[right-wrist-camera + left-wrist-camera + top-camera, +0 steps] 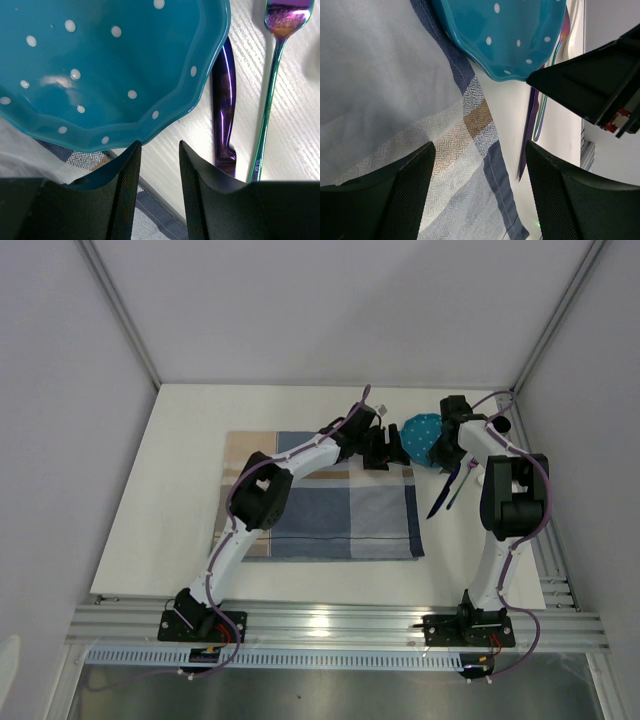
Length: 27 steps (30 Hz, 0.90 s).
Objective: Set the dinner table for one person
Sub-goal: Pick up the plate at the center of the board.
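Teal plate (100, 65) straddling placemat (380, 75) edge: risks rucking it, knocking knife (223, 100). Left gripper (480, 150) wide apart, right gripper (159, 147) narrowly apart, both empty.

Plate (100, 65): glazed ceramic by the look, smooth and glossy; you can see light glinting off it.
Placemat (380, 75): matt woven cloth; look close and you find a herringbone weave and a stitched hem.
Knife (223, 100): polished metal with a mirror-bright purple sheen.
Slim utensil (270, 100): polished metal too, iridescent green to purple.
Dinner table (300, 125): matt white; up close you see a fine ribbed grain.
Rails (330, 625): bare silvery metal, satin.
Finger pads (122, 200): matt black with a fine mesh texture.
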### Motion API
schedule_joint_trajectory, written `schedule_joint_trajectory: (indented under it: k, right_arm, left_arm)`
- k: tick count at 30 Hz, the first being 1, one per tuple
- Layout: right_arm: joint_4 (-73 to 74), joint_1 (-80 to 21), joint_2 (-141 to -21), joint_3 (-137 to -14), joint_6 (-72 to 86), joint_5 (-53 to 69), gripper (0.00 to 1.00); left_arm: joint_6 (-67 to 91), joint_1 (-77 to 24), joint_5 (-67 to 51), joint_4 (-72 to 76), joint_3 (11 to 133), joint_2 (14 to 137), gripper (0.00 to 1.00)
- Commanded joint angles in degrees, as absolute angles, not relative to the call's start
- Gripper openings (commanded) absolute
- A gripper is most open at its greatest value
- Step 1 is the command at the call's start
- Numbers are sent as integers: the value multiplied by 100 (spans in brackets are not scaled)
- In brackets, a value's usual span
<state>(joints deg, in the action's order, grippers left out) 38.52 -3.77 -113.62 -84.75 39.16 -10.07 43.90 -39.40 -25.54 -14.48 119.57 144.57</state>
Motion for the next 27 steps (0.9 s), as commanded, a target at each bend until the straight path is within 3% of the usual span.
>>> schedule_joint_trajectory:
  k: [1, 15, 27]
  right_arm:
    - [3823, -413, -11417, -8517, 4139, -1055, 40]
    - [3814, -413, -11663, -8692, 4438, -1090, 41]
    - [3867, -413, -11891, -8780, 4693, -1116, 43]
  left_arm:
    - [4113, -3981, -2426, -1407, 11857, 13922, 77]
    - [3762, -4087, -2522, -721, 10777, 13026, 76]
    - [3463, -4096, -2795, -554, 10556, 12832, 78]
